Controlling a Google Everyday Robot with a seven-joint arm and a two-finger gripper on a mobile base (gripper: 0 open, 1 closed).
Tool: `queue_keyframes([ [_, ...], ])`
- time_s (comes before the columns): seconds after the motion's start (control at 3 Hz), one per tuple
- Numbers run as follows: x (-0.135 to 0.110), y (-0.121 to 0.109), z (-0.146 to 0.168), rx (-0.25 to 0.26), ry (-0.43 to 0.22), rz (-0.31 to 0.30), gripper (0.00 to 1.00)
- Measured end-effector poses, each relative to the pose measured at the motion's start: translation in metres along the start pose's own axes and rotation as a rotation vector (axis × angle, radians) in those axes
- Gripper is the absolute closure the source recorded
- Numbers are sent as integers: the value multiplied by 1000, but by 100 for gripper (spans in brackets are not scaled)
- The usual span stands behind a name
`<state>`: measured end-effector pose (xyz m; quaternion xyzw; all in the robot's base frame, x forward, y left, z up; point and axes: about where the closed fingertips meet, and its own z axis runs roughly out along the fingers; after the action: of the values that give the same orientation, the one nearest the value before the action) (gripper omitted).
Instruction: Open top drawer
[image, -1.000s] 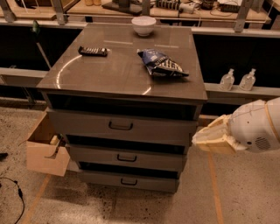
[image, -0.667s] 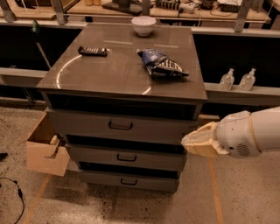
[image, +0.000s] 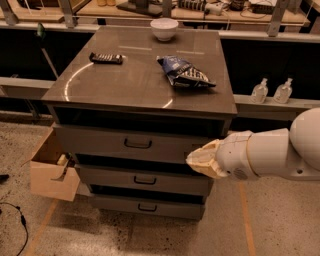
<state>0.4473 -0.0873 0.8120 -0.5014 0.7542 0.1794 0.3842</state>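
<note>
The robot's cream-coloured hand (image: 199, 159) sits at the end of a thick white arm (image: 280, 152) that reaches in from the right edge. Its tip lies over the right end of the flat matte grey front of the top drawer (image: 100, 141), level with the lower half of that front. Whether it touches the front or hangs just before it cannot be told, and neither can whether the hand is released or clenched. It holds nothing that can be seen.

The top drawer is the widest of the three and sits directly under the glossy grey desk (image: 125, 85), below a dark gap. Its dark wire pull handle (image: 138, 144) is at the centre of the front, well to the left of the hand and apart from it. None of the drawer's interior shows. The arm covers the drawer's right corner.

On the desk stand a white round bowl (image: 164, 28) at the back, a flat dark bar-shaped object (image: 106, 58) too dim to identify, and a crumpled blue and white snack bag (image: 186, 74). A cardboard box (image: 49, 172) stands just beside the drawers on the left.
</note>
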Motion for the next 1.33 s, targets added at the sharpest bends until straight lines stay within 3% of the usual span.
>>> queue_keyframes([
  [0.33,-3,-15,-1,68,-3,-11,82],
  [1.0,2,-20,9,93,-22,2,37],
  [1.33,7,-36,28,134,-46,-4,33],
])
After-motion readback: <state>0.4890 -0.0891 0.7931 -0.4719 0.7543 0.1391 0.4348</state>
